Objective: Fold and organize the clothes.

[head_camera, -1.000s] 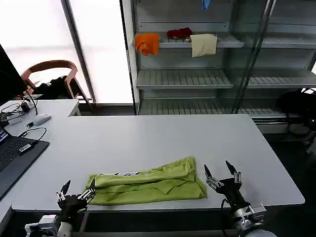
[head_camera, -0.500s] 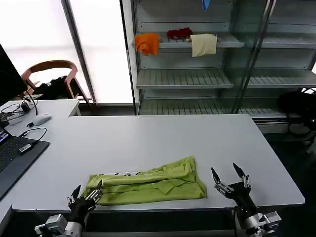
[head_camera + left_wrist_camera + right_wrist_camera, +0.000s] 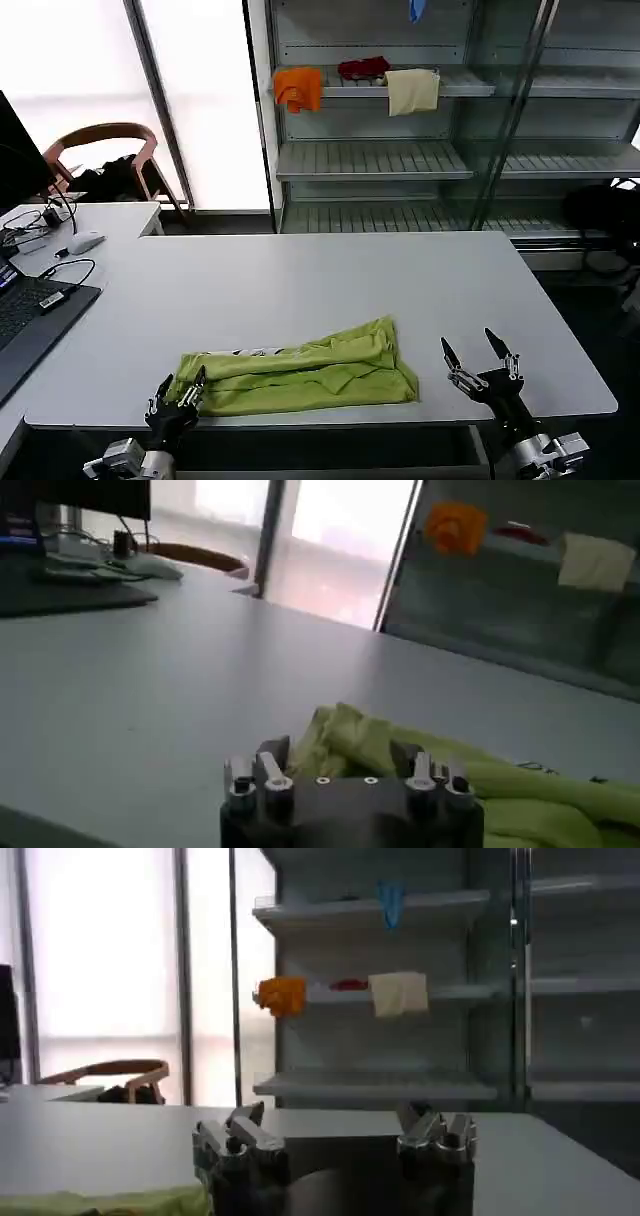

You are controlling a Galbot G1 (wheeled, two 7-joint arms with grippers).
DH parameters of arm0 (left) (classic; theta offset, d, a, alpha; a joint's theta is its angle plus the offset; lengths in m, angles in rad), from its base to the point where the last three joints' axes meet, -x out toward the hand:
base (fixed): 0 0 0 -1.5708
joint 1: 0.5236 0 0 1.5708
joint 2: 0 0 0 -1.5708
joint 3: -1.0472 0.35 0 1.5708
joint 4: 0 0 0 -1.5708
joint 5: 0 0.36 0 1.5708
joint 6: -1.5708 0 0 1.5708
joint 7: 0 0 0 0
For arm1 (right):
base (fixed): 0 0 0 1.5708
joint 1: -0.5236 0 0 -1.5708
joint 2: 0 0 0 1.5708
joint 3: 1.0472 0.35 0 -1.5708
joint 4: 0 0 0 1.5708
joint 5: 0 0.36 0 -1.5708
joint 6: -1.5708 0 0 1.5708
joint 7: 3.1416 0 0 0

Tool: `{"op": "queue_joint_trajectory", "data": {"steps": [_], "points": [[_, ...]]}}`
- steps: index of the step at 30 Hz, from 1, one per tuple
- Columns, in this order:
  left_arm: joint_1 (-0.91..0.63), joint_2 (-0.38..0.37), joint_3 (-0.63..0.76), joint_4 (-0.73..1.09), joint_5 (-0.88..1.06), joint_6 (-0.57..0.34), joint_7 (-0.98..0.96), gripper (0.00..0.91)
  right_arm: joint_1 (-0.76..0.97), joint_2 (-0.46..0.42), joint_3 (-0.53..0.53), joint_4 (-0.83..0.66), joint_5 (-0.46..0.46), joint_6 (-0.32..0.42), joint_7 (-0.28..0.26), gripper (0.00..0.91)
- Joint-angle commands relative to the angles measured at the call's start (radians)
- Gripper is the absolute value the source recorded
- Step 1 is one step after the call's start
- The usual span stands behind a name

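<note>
The clothes are one lime yellow-green T-shirt (image 3: 300,375), folded into a long band near the front edge of the white table (image 3: 320,280), with a strip of white print along its far edge. My left gripper (image 3: 180,388) is open and low at the shirt's left end. In the left wrist view the shirt's (image 3: 420,770) bunched edge lies just beyond the left gripper's (image 3: 340,755) spread fingers. My right gripper (image 3: 478,352) is open to the right of the shirt, apart from it. From the right wrist, the right gripper (image 3: 335,1123) holds nothing and a corner of the shirt (image 3: 110,1200) shows.
A laptop (image 3: 30,320), a mouse (image 3: 85,241) and cables sit at the table's left. Behind stand a wooden chair (image 3: 105,150) and metal shelves holding an orange cloth (image 3: 298,87), a dark red cloth (image 3: 362,67) and a cream cloth (image 3: 412,90).
The left gripper has sunk lower toward the table's front edge. The left one has shifted right to the shirt's left end; the right one has drifted right, away from the shirt.
</note>
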Motion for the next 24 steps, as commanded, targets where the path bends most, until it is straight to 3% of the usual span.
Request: {"op": "queue_joint_trajectory", "data": {"steps": [1, 11, 19, 24], "points": [[-0.006, -0.014, 0.023, 0.045, 0.013, -0.018, 0.007, 0.010, -0.008, -0.001, 0.015, 0.001, 0.007, 0.010, -0.008, 0.907], [-0.016, -0.014, 0.051, 0.003, 0.068, -0.075, 0.006, 0.000, 0.005, 0.000, 0.016, -0.002, 0.006, 0.008, -0.001, 0.907], [-0.054, 0.109, -0.106, -0.054, -0.025, -0.048, -0.014, 0.000, 0.026, 0.003, 0.000, -0.002, 0.000, -0.002, 0.003, 0.907], [-0.052, 0.205, -0.290, -0.004, -0.136, -0.043, -0.022, 0.000, 0.047, 0.006, -0.021, 0.002, -0.005, -0.014, 0.004, 0.907]]}}
